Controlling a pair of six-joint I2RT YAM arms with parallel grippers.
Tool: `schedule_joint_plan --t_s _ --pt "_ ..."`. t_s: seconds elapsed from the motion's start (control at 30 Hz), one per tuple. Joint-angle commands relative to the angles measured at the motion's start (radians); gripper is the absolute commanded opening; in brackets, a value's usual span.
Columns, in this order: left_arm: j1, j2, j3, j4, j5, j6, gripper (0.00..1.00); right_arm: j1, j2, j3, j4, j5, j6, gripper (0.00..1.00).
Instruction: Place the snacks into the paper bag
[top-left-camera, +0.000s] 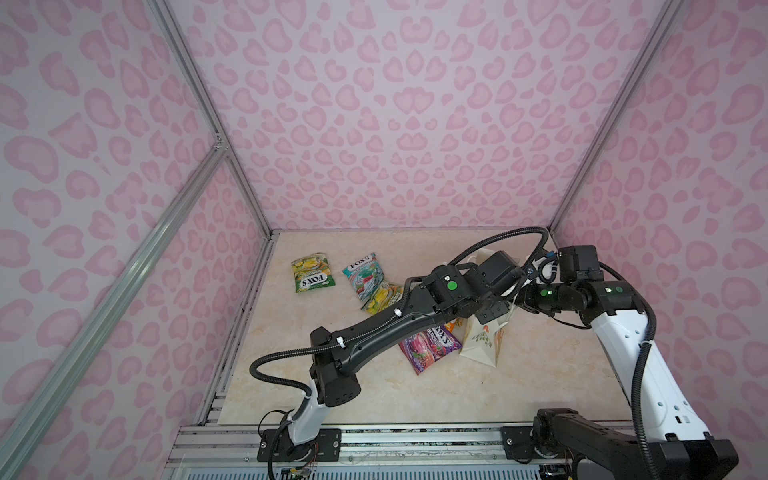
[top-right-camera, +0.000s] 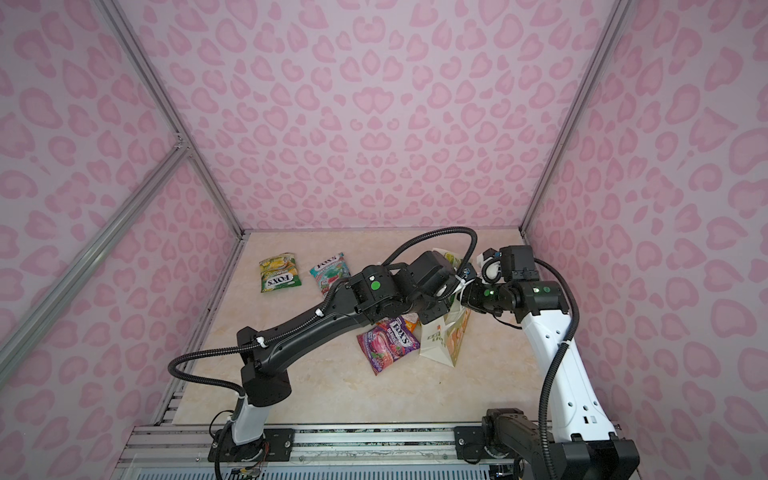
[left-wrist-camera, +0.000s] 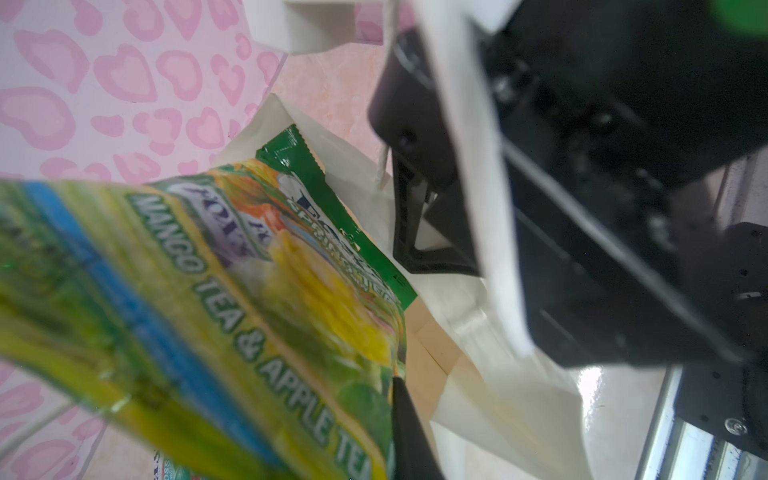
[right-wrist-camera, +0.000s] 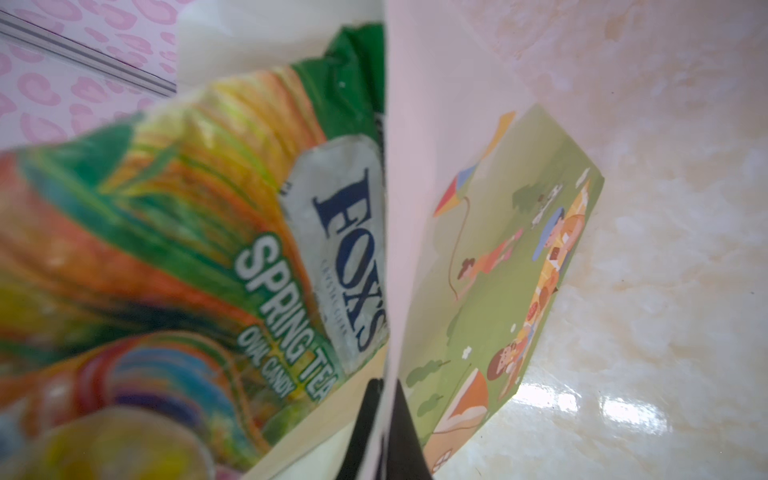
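Observation:
The white paper bag (top-left-camera: 482, 347) (top-right-camera: 440, 345) stands right of the table's middle, with both wrists meeting over its mouth. My right gripper (right-wrist-camera: 385, 401) is shut on the bag's printed wall (right-wrist-camera: 498, 270), holding it apart. My left gripper (left-wrist-camera: 376, 409) is shut on a green-yellow snack pouch (left-wrist-camera: 208, 311) that hangs at the bag's opening. One of its fingers (left-wrist-camera: 405, 419) shows and the other is hidden behind the pouch. No other pouch shows inside the bag. On the table lie a green-yellow pouch (top-left-camera: 312, 274), a teal one (top-left-camera: 365, 274), a purple one (top-left-camera: 430, 347) and an orange one (top-left-camera: 457, 324).
A further green-yellow pouch (top-left-camera: 380, 299) sits half under the teal one and my left arm. Pink patterned walls (top-left-camera: 124, 291) close in the table on three sides. A metal rail (top-left-camera: 415, 436) carrying both arm bases runs along the front edge.

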Motion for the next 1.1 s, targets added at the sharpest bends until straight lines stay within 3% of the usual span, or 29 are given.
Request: schedule_joint_plan --t_s 0.0,0.17,0.23,0.33,0.43,0.87,1.07 --pt "0.001 0.021 0.014 -0.034 -0.040 -0.012 0.09 0.001 -0.003 -0.008 0.006 0.011 -0.009 0.00" --pt "0.001 0.040 0.015 -0.042 -0.043 -0.024 0.11 0.001 -0.003 -0.009 0.013 0.008 -0.005 0.00" --pt "0.001 0.044 0.016 -0.037 -0.040 -0.025 0.16 0.000 -0.004 -0.008 0.013 0.007 -0.005 0.00" --pt "0.001 0.047 0.028 -0.036 -0.045 -0.034 0.40 0.001 -0.008 -0.010 0.010 0.008 -0.007 0.00" --pt "0.002 0.040 0.038 -0.037 -0.033 -0.044 0.55 0.000 -0.013 -0.012 0.007 0.017 -0.009 0.00" --pt "0.001 -0.089 0.038 0.010 0.087 -0.106 0.65 0.000 -0.035 -0.024 0.008 0.081 -0.001 0.00" --pt "0.001 -0.151 0.029 0.036 0.169 -0.136 0.67 -0.004 -0.052 0.002 -0.026 0.149 0.001 0.18"
